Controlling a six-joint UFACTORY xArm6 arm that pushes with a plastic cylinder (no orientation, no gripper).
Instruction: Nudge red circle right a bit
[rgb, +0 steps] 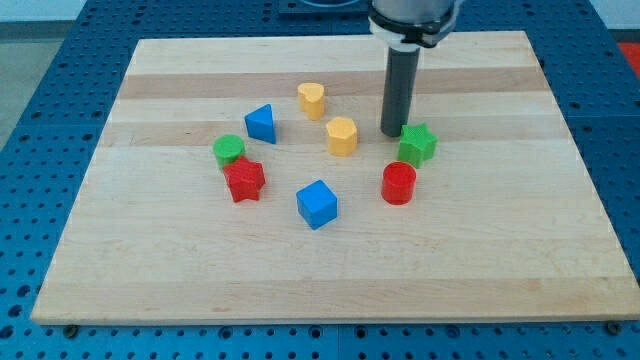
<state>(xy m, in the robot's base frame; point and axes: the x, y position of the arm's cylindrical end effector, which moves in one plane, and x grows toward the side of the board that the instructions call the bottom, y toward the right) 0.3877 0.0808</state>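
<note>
The red circle (398, 183) is a short red cylinder standing right of the board's middle. My tip (391, 133) rests on the board above the red circle, a block's width away from it, and just left of the green star (417, 144), almost touching it. The rod rises straight to the view's top. The yellow block (342, 136) lies to the tip's left.
A second yellow block (311, 100) and a blue triangle (261, 123) lie up left. A green circle (229, 151) touches a red star (244, 180) at the left. A blue cube (317, 204) sits at lower middle. The wooden board (150, 260) lies on a blue perforated table.
</note>
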